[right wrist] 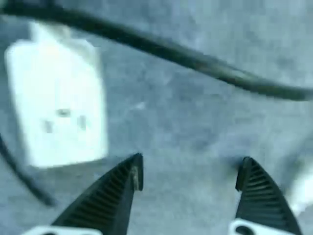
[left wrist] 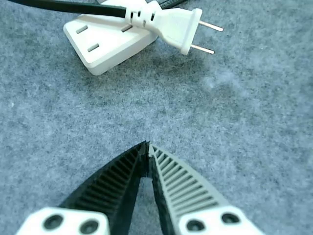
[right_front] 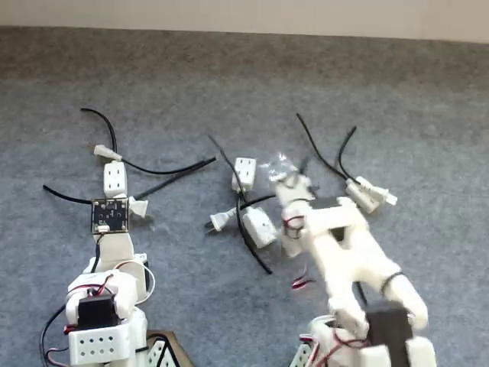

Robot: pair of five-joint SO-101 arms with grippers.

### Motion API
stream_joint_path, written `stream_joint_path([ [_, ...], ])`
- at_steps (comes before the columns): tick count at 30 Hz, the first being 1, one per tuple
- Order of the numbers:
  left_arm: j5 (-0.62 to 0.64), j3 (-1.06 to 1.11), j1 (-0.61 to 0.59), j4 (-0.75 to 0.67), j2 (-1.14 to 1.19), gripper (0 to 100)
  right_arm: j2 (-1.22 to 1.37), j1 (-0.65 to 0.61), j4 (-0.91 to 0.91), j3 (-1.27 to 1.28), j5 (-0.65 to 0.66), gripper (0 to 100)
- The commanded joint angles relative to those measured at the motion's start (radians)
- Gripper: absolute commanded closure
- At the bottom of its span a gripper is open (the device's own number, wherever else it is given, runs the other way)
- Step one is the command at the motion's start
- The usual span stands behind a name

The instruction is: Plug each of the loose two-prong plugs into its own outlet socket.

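Note:
In the left wrist view my left gripper (left wrist: 148, 147) is shut on nothing, its tips over bare carpet. Just beyond it a white outlet block (left wrist: 105, 43) lies flat, with a white two-prong plug (left wrist: 172, 25) on a black cord resting across its edge, prongs free. From above, this outlet (right_front: 114, 177) has a plug (right_front: 138, 206) beside it and another plug (right_front: 105, 152) at its far end. My right gripper (right wrist: 190, 169) is open over carpet, beside a white outlet (right wrist: 58, 100) and under a black cord (right wrist: 195, 58). The high view puts it (right_front: 281, 172) next to the outlet (right_front: 244, 172).
A second middle outlet (right_front: 260, 226) lies with a loose plug (right_front: 218, 222) and black cords around it. Further right, a plug and outlet pair (right_front: 368, 193) sits on the carpet. The grey carpet (right_front: 428, 107) stretches open at the back and far right.

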Motion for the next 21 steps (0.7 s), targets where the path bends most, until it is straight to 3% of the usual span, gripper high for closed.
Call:
stream_joint_path([
  [1,0.008,0.016,-0.008,0.005,-0.002,99,-0.016,0.148,-0.015,-0.005,0.092,70.1],
  [6,0.008,0.016,-0.008,0.005,-0.002,99,-0.019,0.154,0.082,-0.101,0.107,70.1],
  [13,0.008,0.016,-0.008,0.005,-0.002,99,-0.019,-0.147,0.377,-0.354,0.101,70.1],
  [16,0.008,0.016,-0.008,0.005,-0.002,99,-0.008,-0.240,0.364,-0.409,0.011,70.1],
  [21,0.008,0.016,-0.008,0.005,-0.002,99,-0.005,-0.240,0.249,-0.374,-0.037,70.1],
])
